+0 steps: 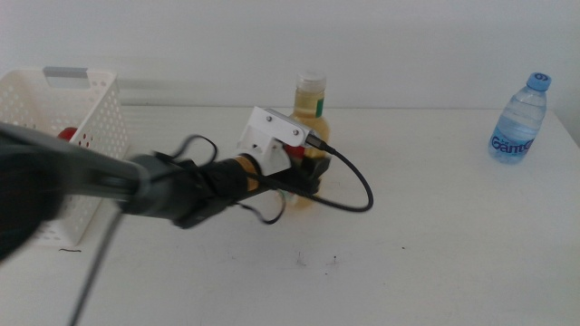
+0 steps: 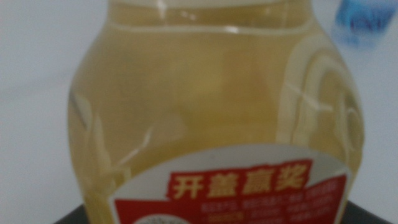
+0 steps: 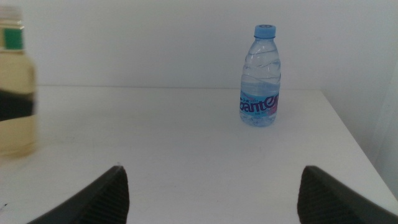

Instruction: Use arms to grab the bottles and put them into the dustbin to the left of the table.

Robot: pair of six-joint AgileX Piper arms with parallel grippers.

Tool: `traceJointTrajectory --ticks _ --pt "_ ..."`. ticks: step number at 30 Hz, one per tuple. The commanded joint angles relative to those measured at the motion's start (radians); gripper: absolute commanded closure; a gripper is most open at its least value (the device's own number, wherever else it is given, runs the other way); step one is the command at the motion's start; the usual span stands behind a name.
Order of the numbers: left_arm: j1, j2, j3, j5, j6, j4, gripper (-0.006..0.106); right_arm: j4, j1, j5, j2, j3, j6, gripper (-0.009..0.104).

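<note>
Yellow juice is filling almost the whole left wrist view, where the yellow juice bottle is showing a white label with a red band and the white characters 开盖赢奖; the smaller print below is too blurred to read, and the jaws themselves are barely visible at the picture's edge. The middle view is showing what that close-up cannot: the left gripper, on its white mount with a black cable looping off it, is sitting around the lower body of the bottle near the table's centre, seemingly gripping it, though the fingers are partly hidden behind the mount. The small clear water bottle is standing upright well apart at the far right of the table, its blue label cut off and reading roughly "Gante". The right wrist view is giving that label more clearly, with the right gripper waiting, jaws spread wide. The dustbin is sitting at the left edge, something red peeking through its perforated wall, half hidden by the arm.
</note>
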Motion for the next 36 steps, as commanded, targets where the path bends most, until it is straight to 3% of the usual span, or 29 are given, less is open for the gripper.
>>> traceJointTrajectory --ticks 1,4,6,10,11,22,23,26,28,34,36 --pt "0.001 -0.171 0.07 0.142 -0.171 0.136 0.102 -0.007 -0.009 -0.009 -0.005 0.003 -0.008 0.005" --pt "-0.008 -0.363 0.138 0.311 -0.464 0.399 0.102 -0.007 -0.009 -0.009 -0.005 0.003 -0.008 0.005" --pt "-0.009 -0.472 0.17 0.374 -0.705 0.611 0.102 -0.007 -0.009 -0.009 -0.005 0.003 -0.008 0.005" --pt "-0.009 -0.628 0.179 0.405 -1.264 1.121 0.102 -0.007 -0.009 -0.009 -0.005 0.003 -0.008 0.005" --pt "-0.009 -0.648 0.177 0.405 -1.35 1.185 0.102 -0.007 -0.009 -0.009 -0.005 0.003 -0.008 0.005" --pt "0.002 -0.703 0.177 0.41 -1.336 1.185 0.102 -0.007 -0.009 -0.009 -0.005 0.003 -0.008 0.005" --pt "0.013 -0.703 0.188 0.429 -1.121 1.008 0.102 -0.007 -0.009 -0.009 -0.005 0.003 -0.008 0.005" --pt "-0.003 -0.703 0.209 0.5 -0.476 0.35 0.102 -0.007 -0.009 -0.009 -0.005 0.003 -0.008 0.005" --pt "-0.031 -0.705 0.19 0.64 -0.119 0.002 0.102 -0.007 -0.009 -0.009 -0.005 0.003 -0.008 0.005" --pt "0.074 -0.705 -0.026 1.118 0.654 -0.683 0.102 -0.007 -0.009 -0.009 -0.005 0.003 -0.008 0.005" --pt "0.152 -0.701 -0.124 1.269 0.78 -0.797 0.102 -0.007 -0.009 -0.009 -0.005 0.003 -0.008 0.005"
